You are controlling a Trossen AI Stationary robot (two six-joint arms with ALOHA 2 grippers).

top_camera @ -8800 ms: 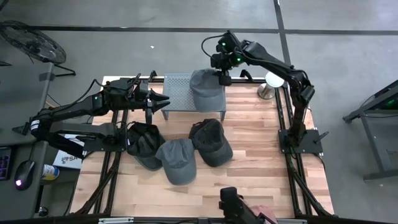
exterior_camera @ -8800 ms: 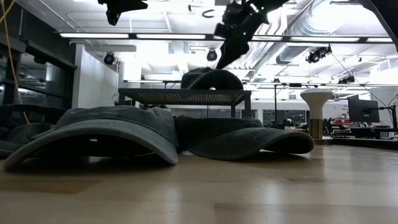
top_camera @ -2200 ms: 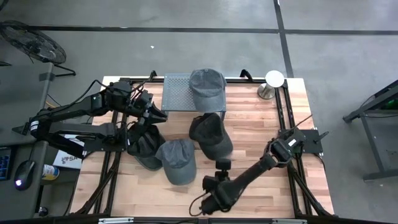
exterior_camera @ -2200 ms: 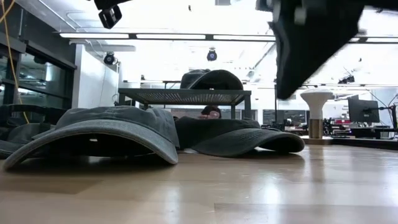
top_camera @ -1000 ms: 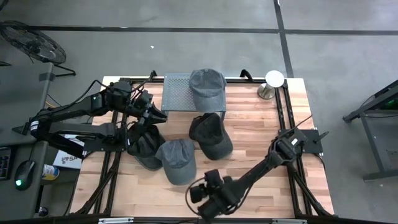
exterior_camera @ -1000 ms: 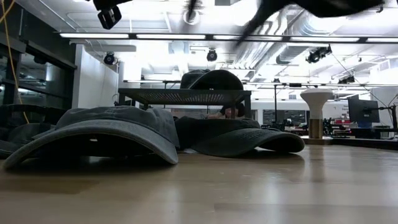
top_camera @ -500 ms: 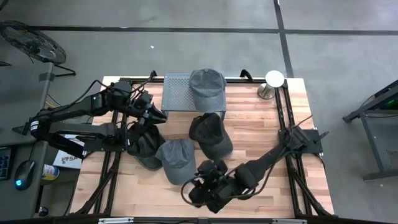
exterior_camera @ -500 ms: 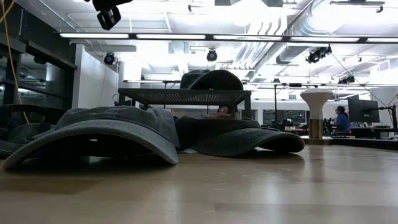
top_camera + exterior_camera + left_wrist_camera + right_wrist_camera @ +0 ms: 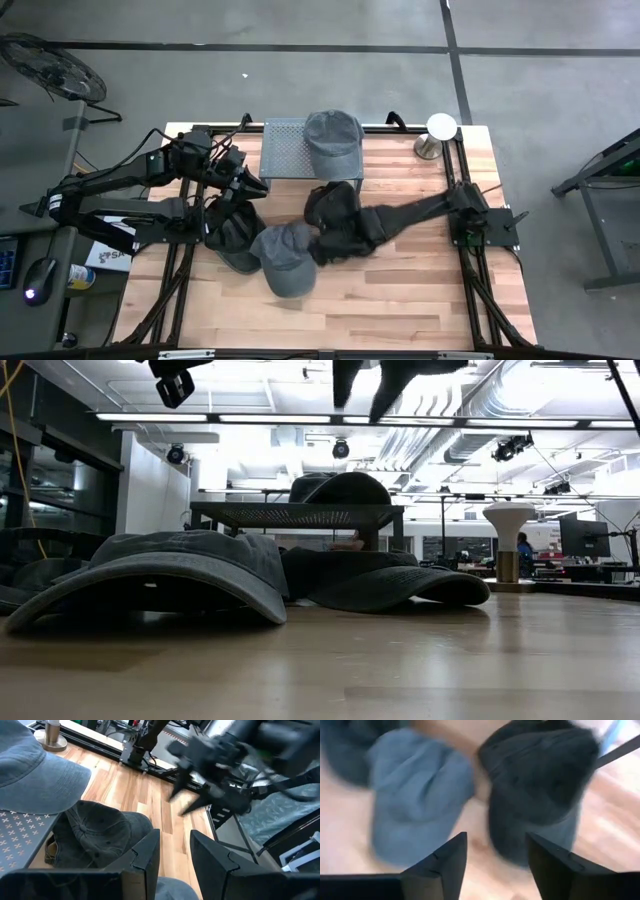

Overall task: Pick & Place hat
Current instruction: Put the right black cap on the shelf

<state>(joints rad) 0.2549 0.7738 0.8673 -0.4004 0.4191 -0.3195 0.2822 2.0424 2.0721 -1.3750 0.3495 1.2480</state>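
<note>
Several caps are in the high view. A grey hat (image 9: 333,140) sits crown up on the mesh rack (image 9: 283,150). On the table lie a dark hat (image 9: 333,205), a blue-grey hat (image 9: 283,260) and a black hat (image 9: 230,228). My right gripper (image 9: 322,250) hovers open above the dark hat's near brim, pointing steeply down. In its wrist view the gripper (image 9: 495,865) looks down on the blue-grey hat (image 9: 420,795) and the dark hat (image 9: 540,775). My left gripper (image 9: 255,185) hangs still and open at the rack's left end, holding nothing.
A white round-topped stand (image 9: 437,130) is at the far right corner. Black frame rails (image 9: 462,250) run along the table's sides. Bare wood (image 9: 400,300) lies toward the near edge. People show in the room behind the table.
My right gripper has swung from the rack toward the table's near edge and come down, rolling as it went, and now hangs over the dark and blue-grey hats. No hat has moved.
</note>
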